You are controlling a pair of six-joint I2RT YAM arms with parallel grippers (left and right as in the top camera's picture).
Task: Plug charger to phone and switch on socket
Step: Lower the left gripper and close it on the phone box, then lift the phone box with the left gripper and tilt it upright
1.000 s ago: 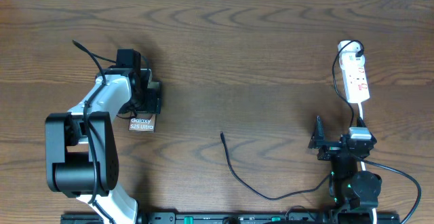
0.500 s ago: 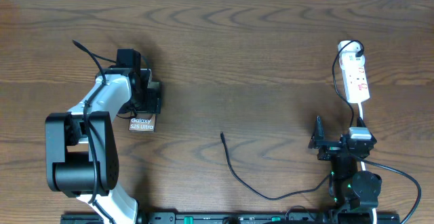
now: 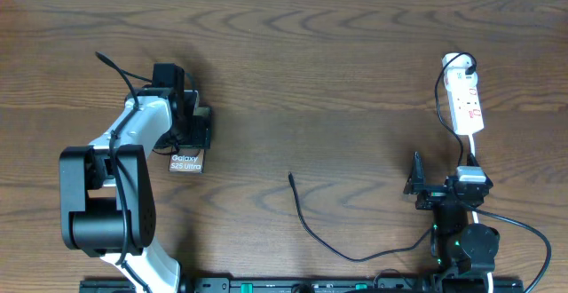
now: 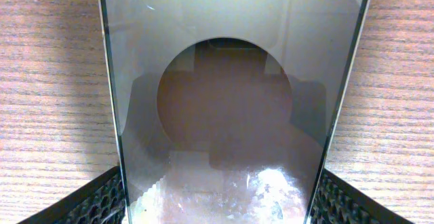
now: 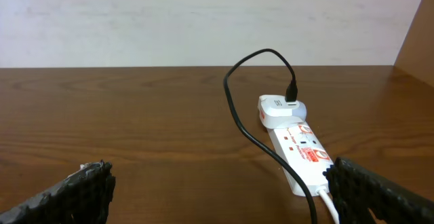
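The phone (image 4: 224, 61) sits between the two fingers (image 4: 102, 200) of the left pincer (image 4: 218, 200), which is closed across the phone's width, a pad against each long edge. From overhead, the phone's lettered end (image 3: 185, 161) pokes out below the pincer toward the robot's side of the counter (image 3: 311, 62). Whether the phone rests on the wood or is raised off it I cannot tell.

The charger (image 3: 311, 235) lies loose mid-counter, well apart from the phone, with bare wood between them. Its plug tip (image 3: 290, 177) points toward the far edge. The socket (image 3: 466, 102) lies far to the right, with a white adapter (image 5: 281, 108) plugged in at its far end. The right pincer (image 5: 224, 197) hangs near the socket's closer end, spread wide and empty.

The phone's long axis runs from near edge to far edge, as does the socket's.
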